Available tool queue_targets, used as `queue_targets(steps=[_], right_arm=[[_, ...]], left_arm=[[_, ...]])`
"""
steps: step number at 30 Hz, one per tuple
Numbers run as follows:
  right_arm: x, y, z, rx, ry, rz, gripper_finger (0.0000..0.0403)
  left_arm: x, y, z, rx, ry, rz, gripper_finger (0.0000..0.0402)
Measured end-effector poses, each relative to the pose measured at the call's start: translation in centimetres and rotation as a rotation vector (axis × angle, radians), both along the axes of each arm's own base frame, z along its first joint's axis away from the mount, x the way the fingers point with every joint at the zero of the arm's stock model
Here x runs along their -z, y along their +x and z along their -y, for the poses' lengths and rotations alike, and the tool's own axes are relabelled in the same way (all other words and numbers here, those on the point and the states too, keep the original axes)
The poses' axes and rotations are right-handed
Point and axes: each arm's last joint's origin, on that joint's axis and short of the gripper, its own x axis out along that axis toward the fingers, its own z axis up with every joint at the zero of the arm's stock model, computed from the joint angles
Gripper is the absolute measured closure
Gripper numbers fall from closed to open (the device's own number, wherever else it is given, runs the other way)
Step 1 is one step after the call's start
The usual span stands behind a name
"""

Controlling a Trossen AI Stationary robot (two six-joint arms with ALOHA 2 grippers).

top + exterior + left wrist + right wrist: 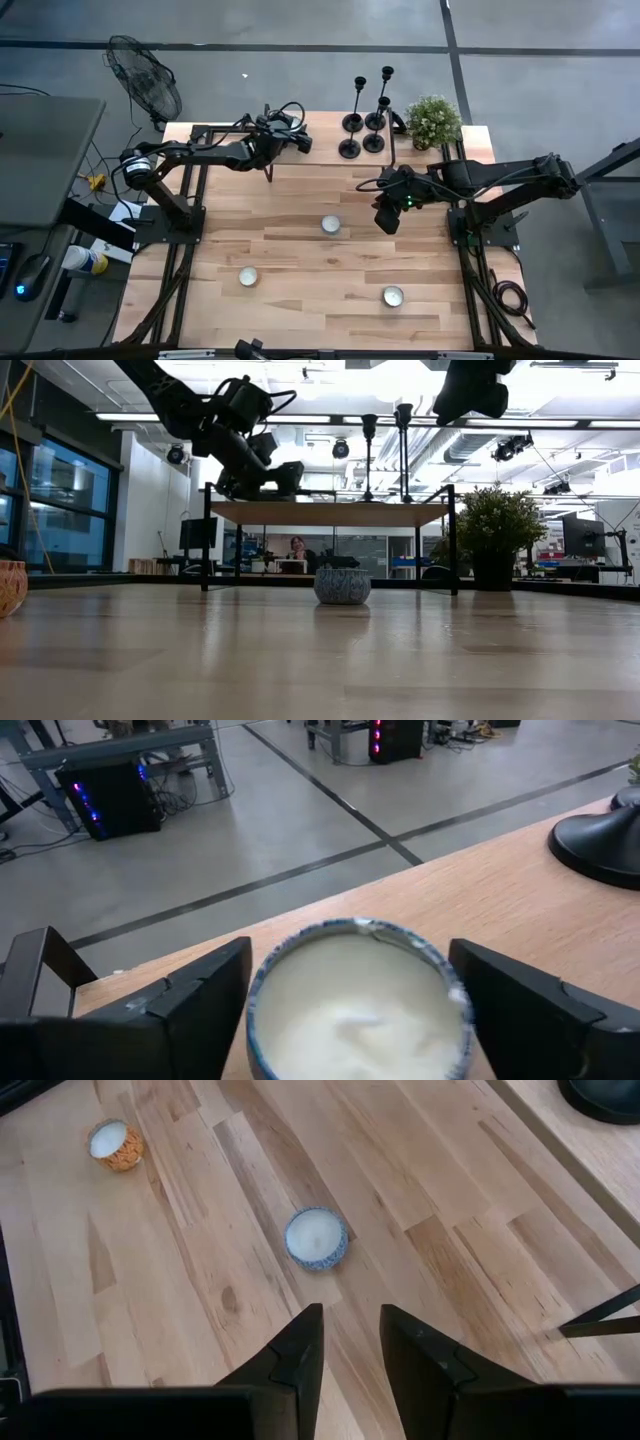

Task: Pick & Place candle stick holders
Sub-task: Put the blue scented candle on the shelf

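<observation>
Four candlesticks (364,120) stand together on a raised shelf (330,150) along the desk's (300,300) far edge, with a plant (433,122) just right of them. The left claw (297,140) is over the shelf's left part, a candle (358,1005) between its fingers (200,1005). The right claw (387,218) hangs over the desk, right of centre. Three candles lie on the desk: one mid-desk (330,225), one nearer left (248,277), one nearer right (393,295).

- The four slim metal candle stick holders (365,120) were matte black throughout.
- The wooden table top (300,265) showed pale blond planks with darker streaks.
- The small round candle cup (316,1238) wore a blue-and-white mottled pattern around white wax.
- Another small candle cup (116,1144), at ten o'clock from it, was orange.
- The potted plant (433,120) was green.
</observation>
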Motion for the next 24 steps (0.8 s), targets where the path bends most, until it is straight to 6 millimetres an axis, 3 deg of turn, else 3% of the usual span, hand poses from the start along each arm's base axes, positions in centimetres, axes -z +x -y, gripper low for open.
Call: queue_targets(steps=[5,12,24], right_arm=[[0.0,0.0,0.0,0.000,0.001,0.000,0.0308],[0.0,0.0,0.0,-0.001,0.002,-0.004,0.0308],[0.0,0.0,-0.1,-0.007,0.020,-0.004,0.0308]], left_arm=[[-0.2,-0.1,0.0,0.008,0.016,-0.017,0.0032],[-0.8,0.1,0.0,0.015,0.035,-0.037,0.0025],[-4.7,1.4,-0.7,0.038,0.026,-0.117,0.0025]])
